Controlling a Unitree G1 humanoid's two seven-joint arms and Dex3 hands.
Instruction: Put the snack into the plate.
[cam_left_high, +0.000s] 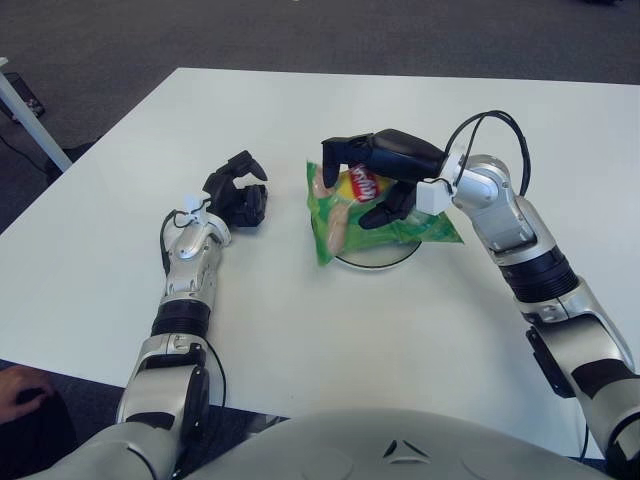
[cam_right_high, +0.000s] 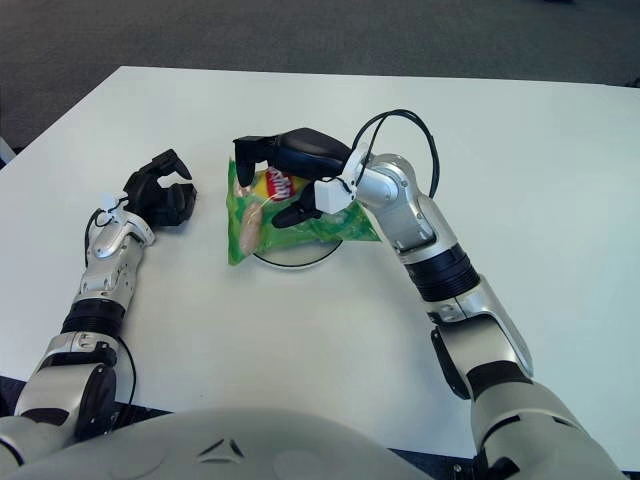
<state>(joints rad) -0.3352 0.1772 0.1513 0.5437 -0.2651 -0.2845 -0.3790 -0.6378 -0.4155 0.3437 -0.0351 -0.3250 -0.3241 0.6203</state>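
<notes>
A green snack bag (cam_left_high: 345, 215) with a red and yellow logo lies across a small round plate (cam_left_high: 385, 262) at the middle of the white table (cam_left_high: 330, 330). The plate's dark rim shows under the bag's near edge. My right hand (cam_left_high: 355, 190) reaches in from the right and sits over the bag. Its upper fingers (cam_left_high: 335, 155) curl over the bag's top left and its thumb presses the bag from the near side. My left hand (cam_left_high: 235, 195) shows left of the bag, a little apart from it, with fingers curled and holding nothing.
The table's left edge runs diagonally past my left arm, and its near edge is close to my body. A person's hand (cam_left_high: 20, 385) shows off the table at the lower left. A white leg-like bar (cam_left_high: 25, 110) stands on the dark floor at the upper left.
</notes>
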